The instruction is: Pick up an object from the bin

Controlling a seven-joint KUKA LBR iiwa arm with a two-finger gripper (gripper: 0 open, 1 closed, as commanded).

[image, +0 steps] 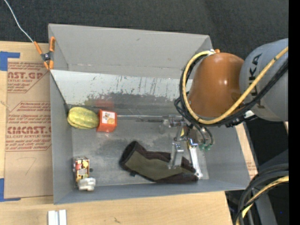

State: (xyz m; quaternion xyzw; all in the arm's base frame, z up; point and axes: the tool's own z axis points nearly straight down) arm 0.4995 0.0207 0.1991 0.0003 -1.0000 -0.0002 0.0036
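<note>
My gripper (186,159) reaches down at the bin's front right and stands open. Its two metal fingers (176,155) straddle the right end of a dark olive-brown cloth item (152,164), something like a glove or a sock. That item lies flat along the front of the bin floor, its left end curled up. Whether the fingertips touch the floor is hidden by the cloth.
A yellow-green squash (83,118) lies at the left wall with a small orange box (107,121) right beside it. A small object with a red and yellow label and a white end (82,174) sits in the front left corner. The arm's orange cover hangs over the bin's right side.
</note>
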